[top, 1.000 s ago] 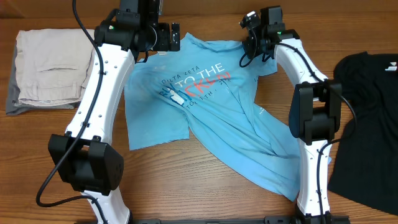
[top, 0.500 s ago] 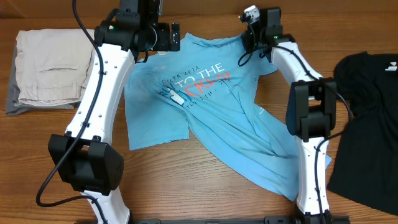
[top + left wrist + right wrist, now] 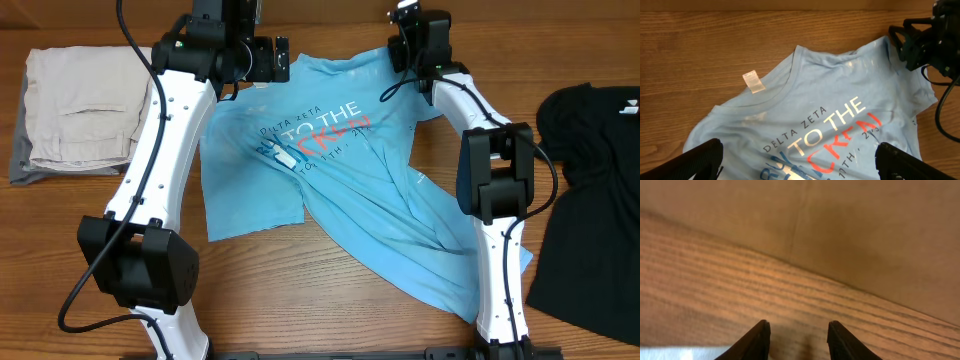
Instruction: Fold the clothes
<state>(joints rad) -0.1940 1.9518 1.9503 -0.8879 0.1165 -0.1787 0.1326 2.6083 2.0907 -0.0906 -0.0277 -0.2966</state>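
**Q:** Blue item: where is the T-shirt (image 3: 330,190)?

**A:** It lies spread and rumpled on the wooden table (image 3: 300,300), chest up, between the two arms. A fold crosses the lettering (image 3: 320,130), so the lower lines cannot be read. The right arm (image 3: 500,250) covers part of the hem.

**Q:** What is the left gripper (image 3: 800,162) doing?

**A:** Its fingers stand wide apart above the collar, holding nothing. Only their tips enter the wrist view.

**Q:** And the right gripper (image 3: 799,339)?

**A:** Its fingertips are apart with bare wood between them, at the shirt's far edge. A pale sliver (image 3: 670,354) at the frame's bottom is too small to identify.

**Q:** What else is on the table?

**A:** A folded beige garment (image 3: 75,110) lies at one end. A black garment (image 3: 590,200) lies at the other, cut off by the frame.
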